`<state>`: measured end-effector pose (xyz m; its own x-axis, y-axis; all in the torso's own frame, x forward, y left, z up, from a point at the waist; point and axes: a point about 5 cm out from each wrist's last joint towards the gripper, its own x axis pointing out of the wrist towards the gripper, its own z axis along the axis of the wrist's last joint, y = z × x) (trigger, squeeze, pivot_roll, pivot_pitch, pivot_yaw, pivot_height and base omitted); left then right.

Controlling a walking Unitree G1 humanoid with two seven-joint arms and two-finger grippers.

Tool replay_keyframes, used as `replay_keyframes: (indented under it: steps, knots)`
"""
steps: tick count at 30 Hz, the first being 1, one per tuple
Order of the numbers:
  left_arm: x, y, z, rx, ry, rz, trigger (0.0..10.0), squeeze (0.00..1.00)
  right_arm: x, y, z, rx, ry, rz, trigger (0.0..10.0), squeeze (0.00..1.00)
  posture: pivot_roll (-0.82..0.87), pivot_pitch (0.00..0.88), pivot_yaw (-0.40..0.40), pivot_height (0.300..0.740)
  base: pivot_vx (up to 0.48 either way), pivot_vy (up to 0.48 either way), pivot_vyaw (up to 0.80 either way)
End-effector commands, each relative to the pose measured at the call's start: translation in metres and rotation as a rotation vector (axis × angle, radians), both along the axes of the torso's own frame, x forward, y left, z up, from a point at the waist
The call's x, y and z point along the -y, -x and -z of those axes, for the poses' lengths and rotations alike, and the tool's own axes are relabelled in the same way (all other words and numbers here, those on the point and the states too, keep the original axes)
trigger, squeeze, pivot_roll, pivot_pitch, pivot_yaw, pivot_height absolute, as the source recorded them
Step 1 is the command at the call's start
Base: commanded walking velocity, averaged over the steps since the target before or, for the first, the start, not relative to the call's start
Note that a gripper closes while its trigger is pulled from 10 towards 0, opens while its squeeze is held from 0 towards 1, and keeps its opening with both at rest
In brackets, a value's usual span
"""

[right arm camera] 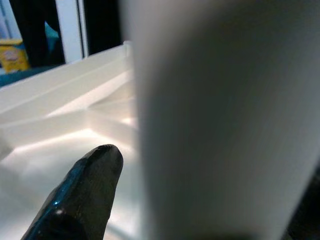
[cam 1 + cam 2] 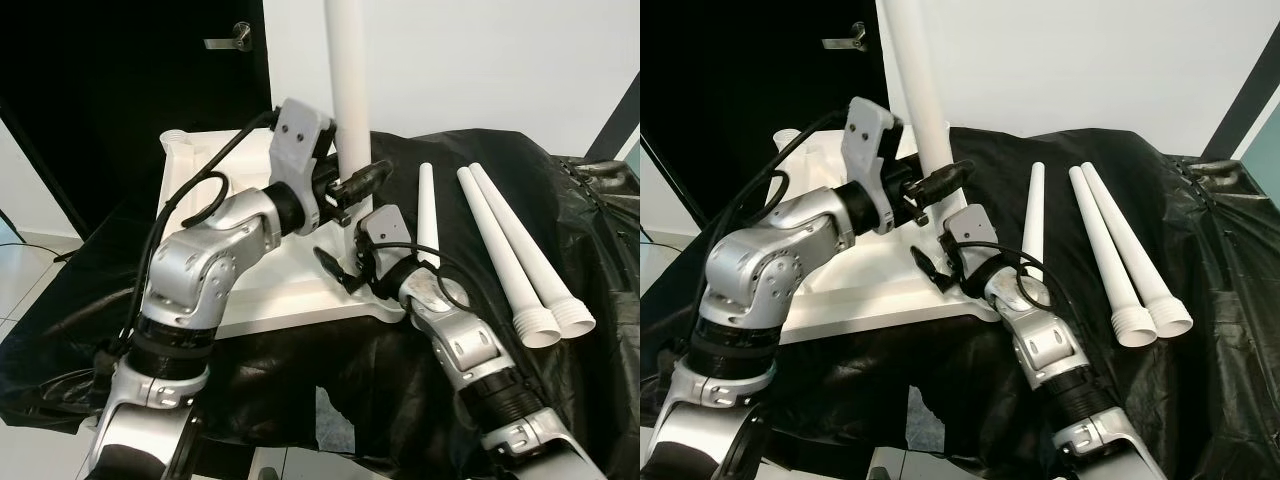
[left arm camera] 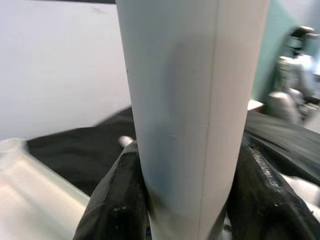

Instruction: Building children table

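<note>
A white table top (image 2: pixel 290 300) lies upside down on a black sheet (image 2: pixel 330 370). One white leg (image 2: pixel 348 80) stands upright at its near right corner. My left gripper (image 2: pixel 360 178) is shut on this leg partway up; in the left wrist view both black fingers (image 3: pixel 117 200) press its sides. My right gripper (image 2: pixel 345 268) sits low at the leg's foot, open. In the right wrist view one fingertip (image 1: pixel 95 185) stands a little apart from the leg (image 1: pixel 220 120). Three loose white legs (image 2: pixel 428 215) (image 2: pixel 500 250) (image 2: pixel 535 255) lie on the sheet to the right.
A black door with a metal handle (image 2: pixel 228 42) stands behind the table top, beside a white wall. The sheet drapes over the support and hangs off the front. Tiled floor (image 2: pixel 20 290) shows at the left. A dark object (image 2: pixel 600 172) rests at the far right.
</note>
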<state>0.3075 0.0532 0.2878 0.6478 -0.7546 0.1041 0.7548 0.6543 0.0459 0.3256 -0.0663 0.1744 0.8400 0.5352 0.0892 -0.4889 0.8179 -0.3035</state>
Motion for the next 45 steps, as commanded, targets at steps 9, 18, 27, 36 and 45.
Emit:
replay_keyframes:
  steps: [9,18,27,36,45]
  knots:
    - [0.012,-0.003,-0.009,0.011,0.014,-0.012,10.0,0.00,-0.002,-0.010,-0.007,0.062,-0.009,0.068,0.0,0.00,0.13,0.000,-0.003,0.740,0.000,0.000,0.00]
    - [0.014,-0.005,-0.012,0.007,0.023,-0.035,10.0,0.00,-0.001,-0.011,-0.005,0.059,-0.047,0.122,0.0,0.00,0.14,0.000,0.001,0.740,0.000,0.000,0.00]
    - [0.011,-0.010,-0.019,0.129,0.013,-0.113,10.0,0.00,0.002,-0.015,-0.007,0.074,-0.060,0.182,8.3,0.00,0.14,0.000,0.010,0.740,0.000,0.000,0.00]
    - [-0.004,-0.014,-0.021,0.137,0.108,-0.154,10.0,0.35,0.010,-0.020,-0.011,0.064,-0.113,0.244,10.0,0.00,0.13,0.000,0.010,0.740,0.000,0.000,0.00]
    - [-0.020,-0.004,-0.020,0.193,0.150,-0.122,10.0,0.00,0.019,-0.022,-0.011,0.064,-0.141,0.304,10.0,0.00,0.14,0.000,0.000,0.740,0.000,0.000,0.00]
